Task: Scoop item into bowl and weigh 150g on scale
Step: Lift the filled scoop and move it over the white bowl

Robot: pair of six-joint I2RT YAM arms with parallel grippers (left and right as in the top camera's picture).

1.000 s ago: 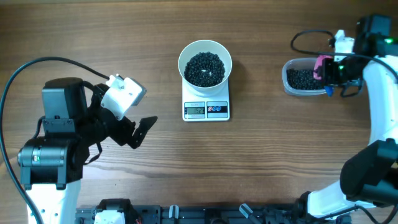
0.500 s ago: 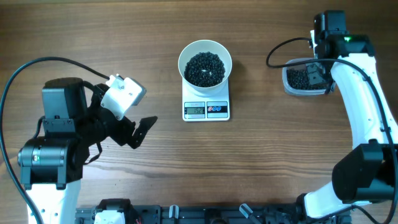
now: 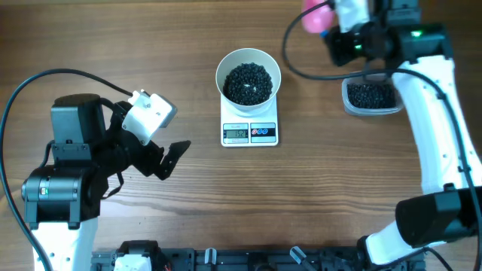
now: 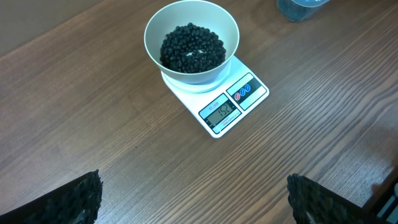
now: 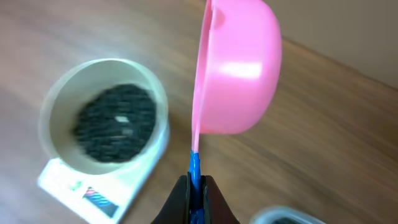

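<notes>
right end effector (image 5: 196, 186) clamps a pink scoop (image 5: 239, 65) tipped on edge.

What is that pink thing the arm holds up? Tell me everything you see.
The pink scoop is a smooth, round cup, plastic by its look, on a thin blue handle. The right gripper is shut on that handle. The scoop hangs in the air, tipped on its side, beside the white bowl. Its inside is hidden.

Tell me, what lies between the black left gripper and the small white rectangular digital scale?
Nothing: bare wooden table separates left gripper and scale, per left wrist view.
</notes>
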